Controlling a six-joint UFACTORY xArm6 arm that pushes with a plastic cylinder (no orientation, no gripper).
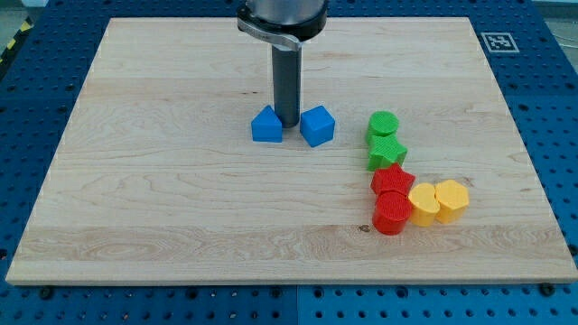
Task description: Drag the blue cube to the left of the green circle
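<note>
My tip [288, 124] — a bare rod, no jaws to open or close — stands between the blue cube [317, 125], on its right in the view, and a blue triangular block [266, 125] on its left; the green circle [383, 124] lies farther right.

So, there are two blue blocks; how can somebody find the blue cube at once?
On the wooden board, find my tip near the top centre, between two blue blocks. The blue cube is at its right, nearer the green circle; the other blue block has a peaked top.
</note>
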